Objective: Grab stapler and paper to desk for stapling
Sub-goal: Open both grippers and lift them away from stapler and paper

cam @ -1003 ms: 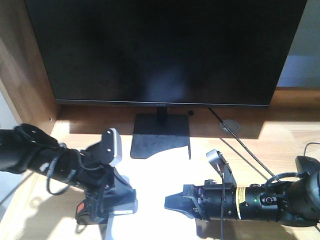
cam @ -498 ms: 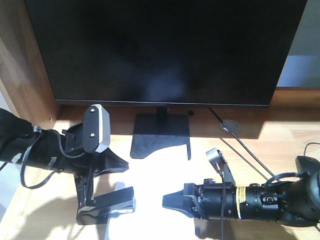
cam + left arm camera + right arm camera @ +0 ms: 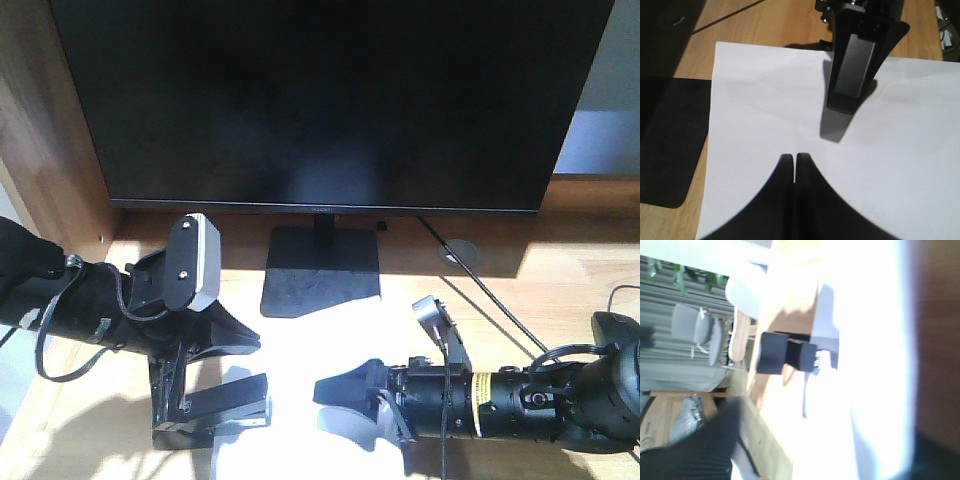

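The left claw [image 3: 794,165], clenched on nothing, hovers over the white paper [image 3: 765,125], which lies flat on the wooden bench [image 3: 560,280]. The black stapler [image 3: 210,410] sits on the paper's left edge, its label hidden. The right claw [image 3: 350,400] is spread over the paper; the yellow sticker on its arm is unreadable, and glare washes out its wrist view.

Big black monitor [image 3: 330,100], wood side panel [image 3: 40,120], harsh sunlight
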Robot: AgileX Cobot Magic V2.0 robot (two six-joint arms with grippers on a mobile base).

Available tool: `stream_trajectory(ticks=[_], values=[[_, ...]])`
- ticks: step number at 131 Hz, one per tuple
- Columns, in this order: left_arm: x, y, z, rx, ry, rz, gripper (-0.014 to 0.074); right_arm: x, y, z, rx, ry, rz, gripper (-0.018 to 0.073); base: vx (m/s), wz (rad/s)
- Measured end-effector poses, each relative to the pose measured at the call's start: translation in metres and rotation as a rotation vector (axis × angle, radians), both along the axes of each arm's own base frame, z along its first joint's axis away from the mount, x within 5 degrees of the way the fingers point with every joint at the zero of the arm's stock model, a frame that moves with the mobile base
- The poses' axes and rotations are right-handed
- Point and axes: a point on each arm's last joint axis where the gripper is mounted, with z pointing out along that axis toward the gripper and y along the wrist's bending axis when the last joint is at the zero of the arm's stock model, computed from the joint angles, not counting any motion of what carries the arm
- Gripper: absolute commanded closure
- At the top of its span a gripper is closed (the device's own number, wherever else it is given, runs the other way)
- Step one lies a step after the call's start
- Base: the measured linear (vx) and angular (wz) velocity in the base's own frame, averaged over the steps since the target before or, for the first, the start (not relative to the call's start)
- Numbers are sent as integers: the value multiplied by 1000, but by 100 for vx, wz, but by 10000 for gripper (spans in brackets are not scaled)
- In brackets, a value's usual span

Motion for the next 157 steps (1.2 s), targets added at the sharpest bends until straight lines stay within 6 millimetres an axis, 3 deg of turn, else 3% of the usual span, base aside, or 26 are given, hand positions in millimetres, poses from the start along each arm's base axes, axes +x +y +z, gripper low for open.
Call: stream_trajectory(ticks=[46, 86, 114, 147, 157], values=[[-2, 5, 17, -24, 3, 139, 603, 3, -8, -5, -166, -28, -37, -114, 0, 0], [2, 23, 27, 61, -20, 386, 603, 8, -29, 24, -433, -186, -139, -13, 0, 0], [2, 40, 38, 97, -19, 629, 603, 4, -57, 63, -701, -375, -244, 186, 0, 0], [-5, 61, 51, 138, -34, 858, 603, -15, -81, 121, -840, -641, -373, 564, 0, 0], [-8, 65, 58, 136, -55, 901, 603, -24, -83, 138, -821, -719, -402, 573, 0, 0]])
